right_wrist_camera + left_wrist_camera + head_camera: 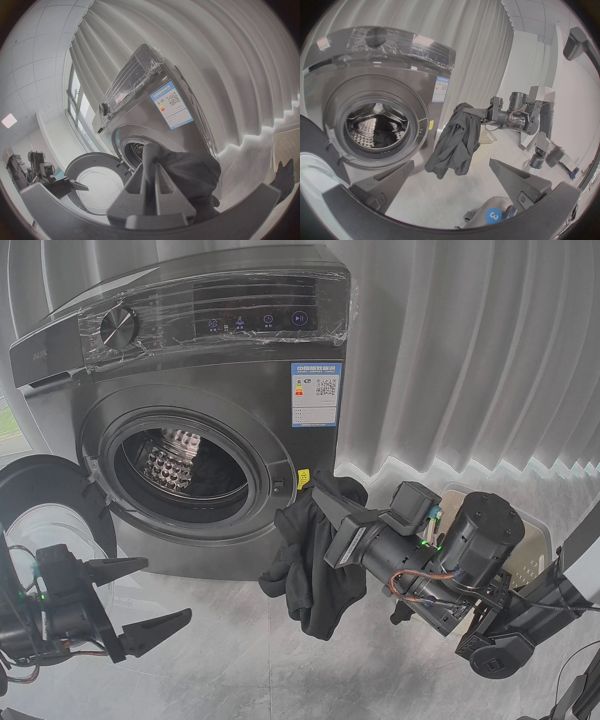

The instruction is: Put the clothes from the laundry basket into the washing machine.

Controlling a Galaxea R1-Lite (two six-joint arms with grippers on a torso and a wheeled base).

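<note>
Our head cam looks down at the washing machine (250, 387) up close; both wrist cams sit low either side, and all three share its front.

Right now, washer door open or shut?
Open. The door hangs swung out beside the washing machine, and its drum is exposed.

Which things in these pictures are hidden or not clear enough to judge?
Inside of the laundry basket: head view, hidden behind the right arm.
Amount of clothes in the drum: left wrist view, dark, small.
Black garment's lower end: right wrist view, behind the right claw.
</note>
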